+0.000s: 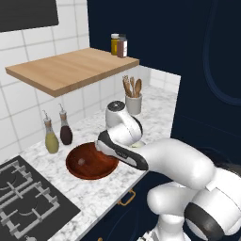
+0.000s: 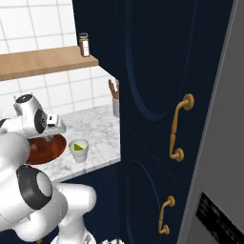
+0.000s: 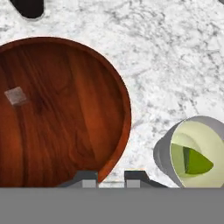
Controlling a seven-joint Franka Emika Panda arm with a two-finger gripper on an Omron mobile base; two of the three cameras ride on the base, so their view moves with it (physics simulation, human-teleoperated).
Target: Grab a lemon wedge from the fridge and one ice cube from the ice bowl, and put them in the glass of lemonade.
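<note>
Marble counter [image 3: 175, 52] — ice bowl [image 3: 65, 109] cropped; glass of lemonade [image 3: 192, 153] partly cut off.

In the left base view, the white arm covers the right rim of the wide, round reddish-brown wooden bowl [image 1: 89, 162] at centre frame, and the black gas hob [image 1: 26, 197] is cut off by the left and bottom edges. In the right base view, the arm hides most of the same bowl at the left, and the grey fridge door [image 2: 221, 143] is cut off by the right edge. In the hand view, the short clear tumbler of yellow-green liquid [image 3: 194, 151] is cropped by the right edge, the bowl is cropped by the left edge, and the small pale square in the bowl [image 3: 15, 96] is too small to identify.
</note>
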